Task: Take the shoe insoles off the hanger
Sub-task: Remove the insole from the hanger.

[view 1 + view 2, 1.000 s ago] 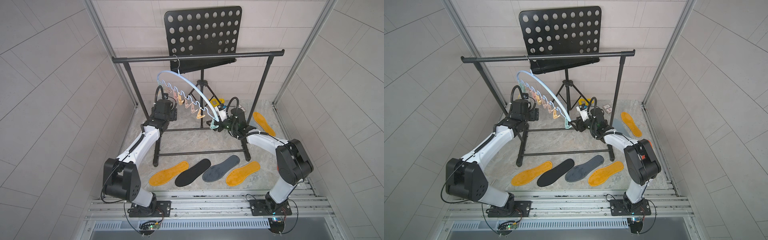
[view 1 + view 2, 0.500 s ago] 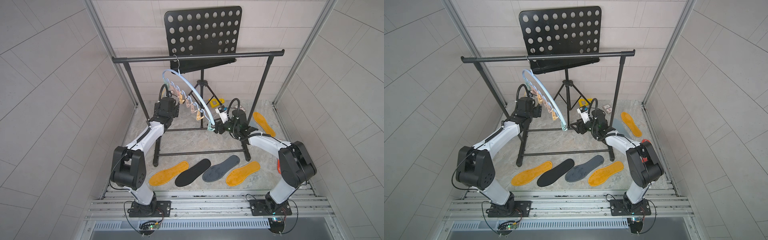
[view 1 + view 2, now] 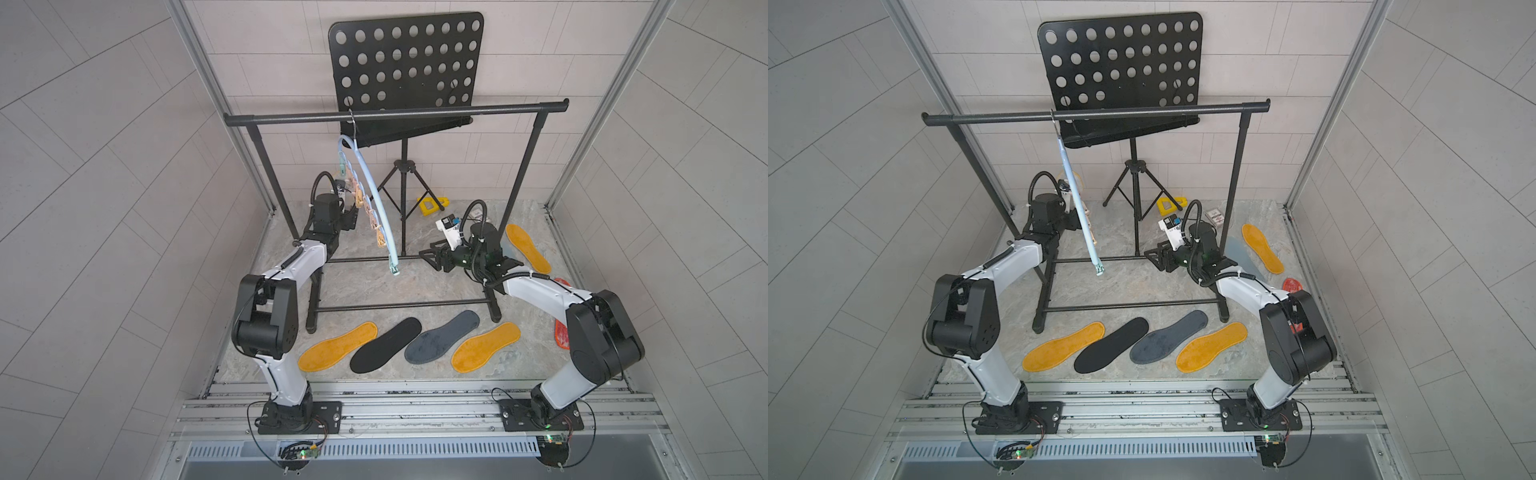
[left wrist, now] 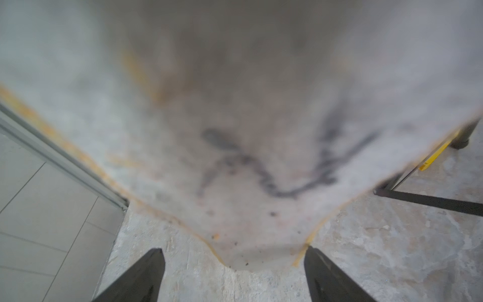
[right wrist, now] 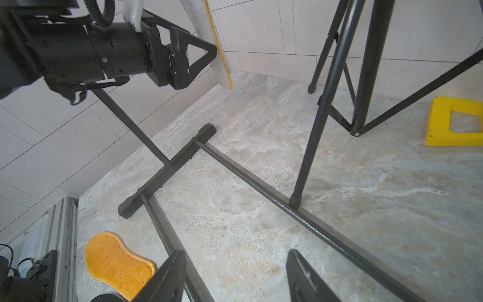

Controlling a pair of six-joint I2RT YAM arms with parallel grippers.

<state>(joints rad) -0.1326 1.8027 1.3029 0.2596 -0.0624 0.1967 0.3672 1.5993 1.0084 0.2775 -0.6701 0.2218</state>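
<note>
Left gripper (image 4: 232,251) gapes wide, holding nothing; an insole (image 4: 248,157) dangles off the hanger (image 3: 379,203) over the bench's far-left corner, tip between your jaws. Prob light, floppy, fuzzy: pinch near that tip, pull down gently. Right gripper (image 5: 235,251) spread too, empty.

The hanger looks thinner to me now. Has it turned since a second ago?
Yes. The hanger has swung nearly edge-on; its low tip crossed the music stand pole toward the robot's left.
</note>
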